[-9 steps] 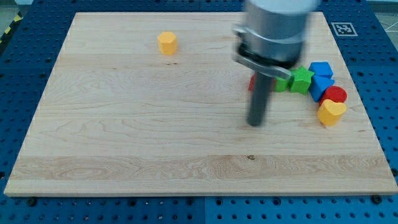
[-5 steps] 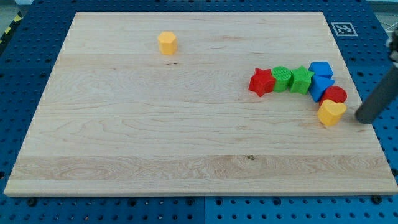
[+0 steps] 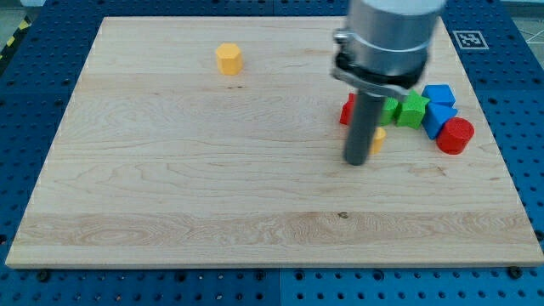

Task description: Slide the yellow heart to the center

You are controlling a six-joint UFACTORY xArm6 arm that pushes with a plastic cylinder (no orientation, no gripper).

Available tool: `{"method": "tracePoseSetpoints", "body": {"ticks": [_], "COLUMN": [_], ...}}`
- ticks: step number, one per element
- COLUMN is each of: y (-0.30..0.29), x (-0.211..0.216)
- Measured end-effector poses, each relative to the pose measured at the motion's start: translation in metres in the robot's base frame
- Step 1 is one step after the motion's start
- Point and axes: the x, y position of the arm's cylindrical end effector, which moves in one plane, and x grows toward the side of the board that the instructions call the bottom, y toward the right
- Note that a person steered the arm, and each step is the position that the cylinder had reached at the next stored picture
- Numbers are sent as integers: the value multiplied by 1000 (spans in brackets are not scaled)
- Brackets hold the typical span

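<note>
Risk of losing the yellow heart behind my tip

Yellow heart (image 3: 378, 139) shows only as a sliver, mostly hidden behind the rod, touching or just beside my tip (image 3: 356, 161) on the view's right, and to the right of the bench (image 3: 170, 187) centre. No pincer is fitted, so its state cannot be told. My tip looks to be on the wrong side: a push from here would likely send the heart right, toward the green star (image 3: 413, 110), blue blocks (image 3: 439, 104) and red cylinder (image 3: 455, 135), not toward the centre. An off-centre push could also let it slip round the rod. The yellow hexagon (image 3: 228, 59) sits well apart, at upper left.
</note>
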Motion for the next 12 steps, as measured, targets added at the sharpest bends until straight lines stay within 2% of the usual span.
{"method": "tracePoseSetpoints", "body": {"ticks": [1, 2, 3, 5, 6, 7, 8, 9, 10, 12], "y": [55, 80, 50, -94, -125, -97, -34, -7, -54, -169], "x": [28, 28, -18, -22, -27, -26, 5, -13, -41, -67]}}
